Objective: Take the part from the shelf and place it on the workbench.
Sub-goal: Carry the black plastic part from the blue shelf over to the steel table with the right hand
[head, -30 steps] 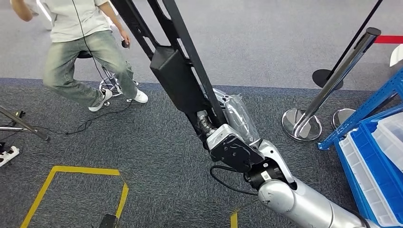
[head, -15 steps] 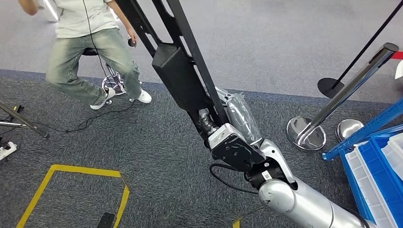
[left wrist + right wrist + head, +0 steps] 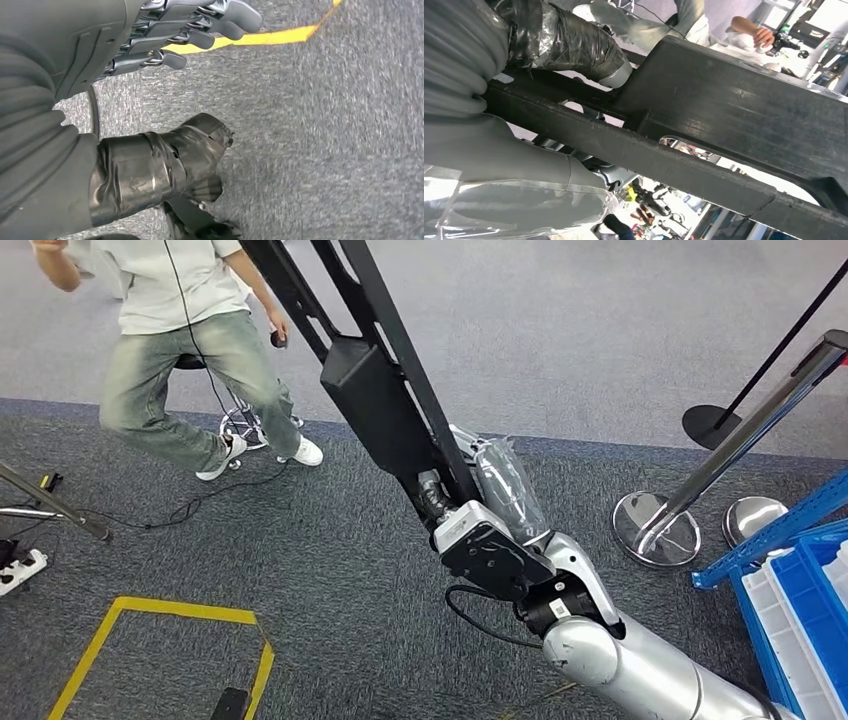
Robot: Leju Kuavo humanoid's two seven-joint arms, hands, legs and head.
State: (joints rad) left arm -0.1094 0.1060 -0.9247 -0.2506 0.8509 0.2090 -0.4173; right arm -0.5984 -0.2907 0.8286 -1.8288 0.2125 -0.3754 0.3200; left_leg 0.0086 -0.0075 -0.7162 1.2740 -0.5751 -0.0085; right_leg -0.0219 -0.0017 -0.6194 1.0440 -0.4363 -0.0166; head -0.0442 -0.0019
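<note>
The part (image 3: 370, 390), a long black frame that looks stiff and unwieldy, is gripped at its lower end by the right hand (image 3: 462, 508) and carried above the carpet (image 3: 330, 570). A two-rail hold seems safest. The left hand (image 3: 165, 35) hangs with nothing held, fingers apart.

Head view. The right hand (image 3: 452, 502) grips a long black part (image 3: 370, 390) that rises diagonally toward the frame's upper left. Left of the part, a person (image 3: 185, 350) in jeans sits on a stool (image 3: 240, 420). Below and left of the part lies yellow floor tape (image 3: 150, 612). Right of the part stand chrome stanchions (image 3: 700, 485) and a blue bin (image 3: 800, 630).
</note>
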